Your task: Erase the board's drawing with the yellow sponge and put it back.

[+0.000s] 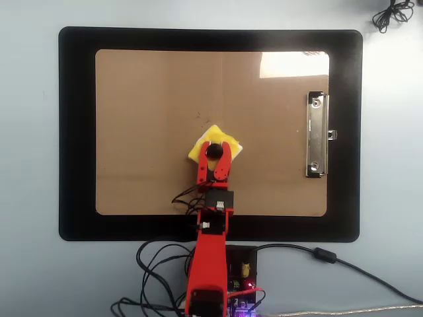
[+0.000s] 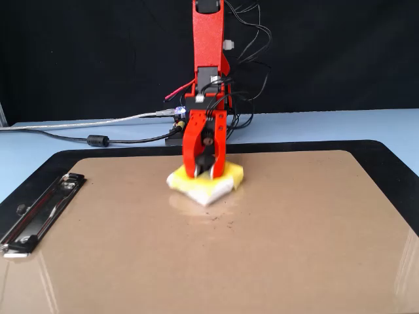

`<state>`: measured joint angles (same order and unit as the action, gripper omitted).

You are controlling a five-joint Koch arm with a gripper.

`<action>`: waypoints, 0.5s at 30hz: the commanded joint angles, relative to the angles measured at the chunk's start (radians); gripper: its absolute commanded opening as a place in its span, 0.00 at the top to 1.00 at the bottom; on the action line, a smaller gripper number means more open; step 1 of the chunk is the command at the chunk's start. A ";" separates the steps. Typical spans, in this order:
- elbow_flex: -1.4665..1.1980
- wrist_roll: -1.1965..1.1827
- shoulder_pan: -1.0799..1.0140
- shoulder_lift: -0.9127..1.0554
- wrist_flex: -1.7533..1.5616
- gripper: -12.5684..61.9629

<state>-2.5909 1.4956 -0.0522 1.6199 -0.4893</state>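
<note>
Overhead view shows the red hand (image 1: 214, 151) closed on the black round knob of the one small square yellow sponge (image 1: 215, 142), which sits flat near the middle of the big tan-brown board (image 1: 145, 99). Bare board lies on both sides of it and beyond it. One silver metal clip (image 1: 317, 135) is well apart at the right. Most of the drawing is wiped away; only tiny dark specks (image 2: 228, 225) show. One black mat (image 1: 76, 132) rims the board on the pale blue table (image 1: 30, 158).
</note>
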 commanded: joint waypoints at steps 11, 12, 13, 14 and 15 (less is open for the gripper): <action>-0.360 0.018 -0.026 0.302 -0.129 0.94; -0.365 0.017 -0.026 0.331 -0.126 0.94; -0.365 0.018 -0.026 0.337 -0.126 0.94; -0.350 0.018 -0.028 0.311 -0.127 0.94; -0.308 0.020 -0.026 0.270 -0.129 0.94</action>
<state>-2.9452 1.4926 -0.0690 1.9129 -0.6013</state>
